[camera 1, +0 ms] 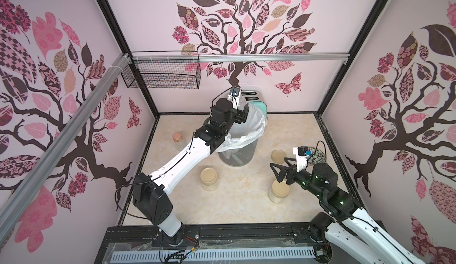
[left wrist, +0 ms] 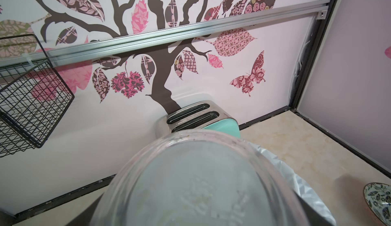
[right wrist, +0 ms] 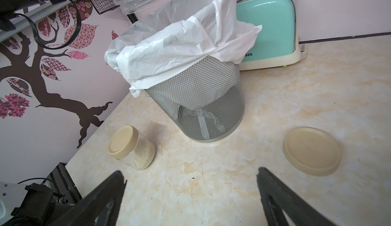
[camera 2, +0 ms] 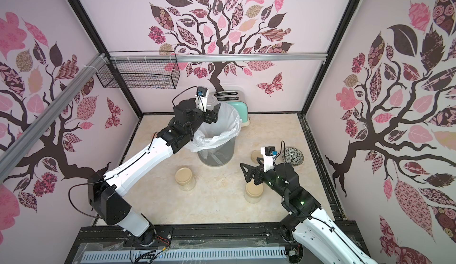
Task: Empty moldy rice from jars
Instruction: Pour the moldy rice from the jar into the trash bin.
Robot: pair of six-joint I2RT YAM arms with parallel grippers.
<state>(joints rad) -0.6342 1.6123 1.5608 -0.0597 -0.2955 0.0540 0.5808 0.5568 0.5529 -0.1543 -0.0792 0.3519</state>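
My left gripper (camera 1: 241,106) is shut on a lidless clear glass jar (camera 1: 239,100), held tipped above the lined bin (camera 1: 237,157). In the left wrist view the jar's base (left wrist: 194,182) fills the lower frame; the glass looks almost bare, with a few pale grains clinging. Two lidded jars stand on the table, one left of centre (camera 1: 209,178) (right wrist: 131,148) with moldy rice (right wrist: 145,156) showing through, one nearer the right arm (camera 1: 279,191). A loose beige lid (camera 1: 278,156) (right wrist: 312,151) lies flat. My right gripper (camera 1: 277,171) (right wrist: 190,171) hovers open over bare table between lid and jar.
The mesh bin with its white liner (right wrist: 179,45) stands mid-table, a mint toaster (right wrist: 266,28) behind it by the back wall. A dark patterned bowl (camera 1: 317,155) sits at the right, a cork-stoppered flask (camera 1: 177,139) at the left. A wire basket (camera 1: 162,75) hangs on the wall rail.
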